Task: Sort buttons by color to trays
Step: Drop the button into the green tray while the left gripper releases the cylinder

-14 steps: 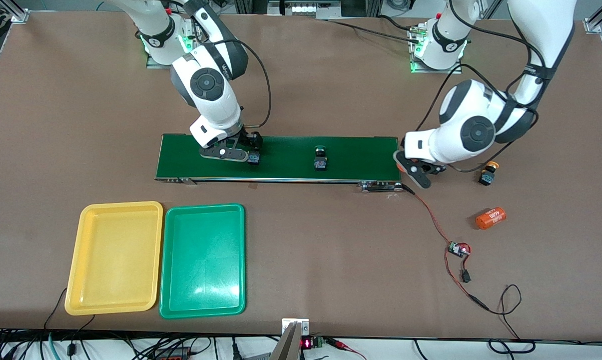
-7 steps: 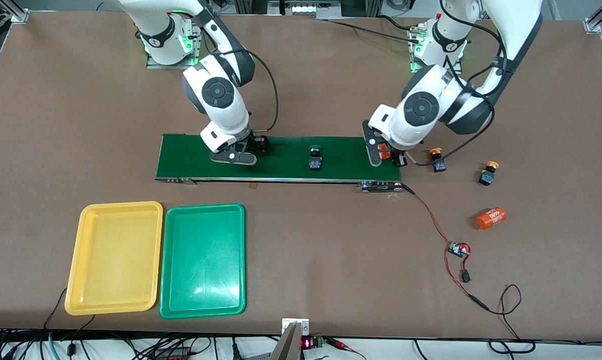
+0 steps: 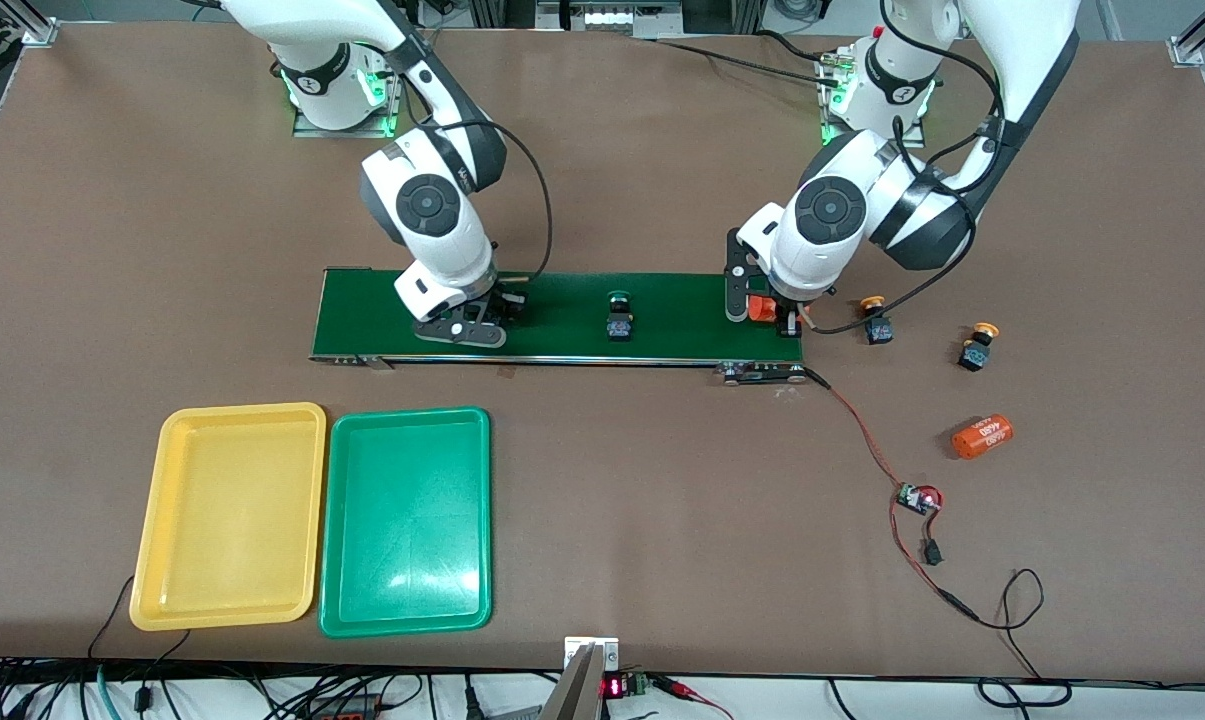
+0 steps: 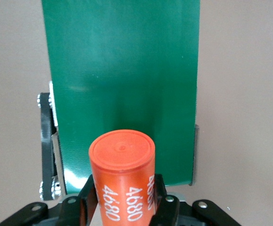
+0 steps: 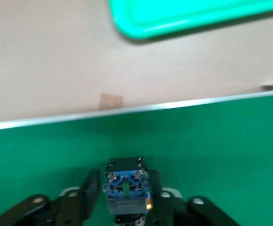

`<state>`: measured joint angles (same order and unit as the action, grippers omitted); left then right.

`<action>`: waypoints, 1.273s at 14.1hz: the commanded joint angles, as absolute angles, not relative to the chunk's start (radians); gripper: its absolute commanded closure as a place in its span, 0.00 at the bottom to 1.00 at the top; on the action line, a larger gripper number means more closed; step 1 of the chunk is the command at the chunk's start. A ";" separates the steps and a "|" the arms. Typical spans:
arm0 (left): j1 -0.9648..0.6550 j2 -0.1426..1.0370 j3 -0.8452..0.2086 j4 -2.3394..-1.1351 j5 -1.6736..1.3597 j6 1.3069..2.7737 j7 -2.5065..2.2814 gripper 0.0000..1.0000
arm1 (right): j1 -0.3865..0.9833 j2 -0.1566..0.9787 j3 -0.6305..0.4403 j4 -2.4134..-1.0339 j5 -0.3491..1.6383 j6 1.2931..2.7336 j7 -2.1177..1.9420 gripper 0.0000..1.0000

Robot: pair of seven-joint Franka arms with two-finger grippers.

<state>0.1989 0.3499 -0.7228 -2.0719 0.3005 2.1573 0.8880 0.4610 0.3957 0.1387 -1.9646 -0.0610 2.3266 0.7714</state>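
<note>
My right gripper (image 3: 484, 318) is low on the dark-green conveyor belt (image 3: 562, 300), closing on a button (image 5: 127, 188) whose black body and blue terminals show; its cap is hidden. A green-capped button (image 3: 619, 318) stands mid-belt. Two yellow-orange buttons (image 3: 874, 322) (image 3: 979, 347) lie on the table off the belt's end toward the left arm. My left gripper (image 3: 762, 308) is over that belt end, shut on an orange cylinder (image 4: 122, 174) with white print. The yellow tray (image 3: 230, 515) and green tray (image 3: 405, 520) lie side by side, nearer the front camera, both empty.
A second orange cylinder (image 3: 982, 437) lies on the table toward the left arm's end. A red-and-black wire with a small circuit board (image 3: 917, 497) trails from the belt's motor end (image 3: 762, 373) toward the front camera.
My left arm shifted a little at the belt's end, carrying the orange cylinder. The green button rode the belt toward the right arm's end. My right gripper began closing on its button.
</note>
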 commanded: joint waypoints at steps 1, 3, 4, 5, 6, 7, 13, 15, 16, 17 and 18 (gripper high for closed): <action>0.183 0.376 -0.721 -2.074 0.327 2.189 0.891 1.00 | 0.433 0.373 0.141 -1.811 -0.074 2.108 0.735 1.00; 0.166 0.391 -0.715 -2.074 0.327 2.200 0.876 1.00 | 0.423 0.370 0.126 -1.735 -0.074 2.004 0.666 1.00; 0.155 0.397 -0.713 -2.074 0.328 2.203 0.867 1.00 | 0.420 0.367 0.121 -1.723 -0.072 1.987 0.660 1.00; 0.149 0.402 -0.712 -2.075 0.350 2.220 0.856 0.99 | 0.420 0.367 0.121 -1.721 -0.072 1.987 0.660 1.00; 0.146 0.408 -0.712 -2.075 0.389 2.224 0.848 0.96 | 0.422 0.367 0.121 -1.721 -0.072 1.985 0.658 1.00; 0.146 0.419 -0.712 -2.075 0.406 2.224 0.839 0.89 | 0.414 0.365 0.118 -1.718 -0.074 1.985 0.649 1.00; 0.166 0.316 -0.710 -2.071 0.397 2.220 0.836 0.00 | 0.270 0.460 0.091 -1.523 -0.072 2.133 0.321 1.00; 0.214 0.276 -0.701 -2.069 0.397 2.220 0.835 0.00 | 0.217 0.535 0.092 -1.497 -0.066 2.276 0.197 1.00; 0.245 0.275 -0.696 -2.066 0.397 2.221 0.834 0.00 | 0.207 0.567 0.092 -1.490 -0.064 2.357 0.168 1.00; 0.288 0.279 -0.681 -2.066 0.400 2.229 0.839 0.00 | 0.206 0.589 0.092 -1.489 -0.063 2.408 0.147 1.00; 0.317 0.293 -0.652 -2.068 0.409 2.264 0.842 0.00 | 0.207 0.615 0.092 -1.489 -0.063 2.442 0.128 1.00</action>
<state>0.2490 0.2927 -0.6867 -2.0539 0.3881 2.2234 0.8353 0.2027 0.5430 0.0801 -1.5398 -0.0668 2.3823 0.1733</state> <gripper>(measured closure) 0.000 0.608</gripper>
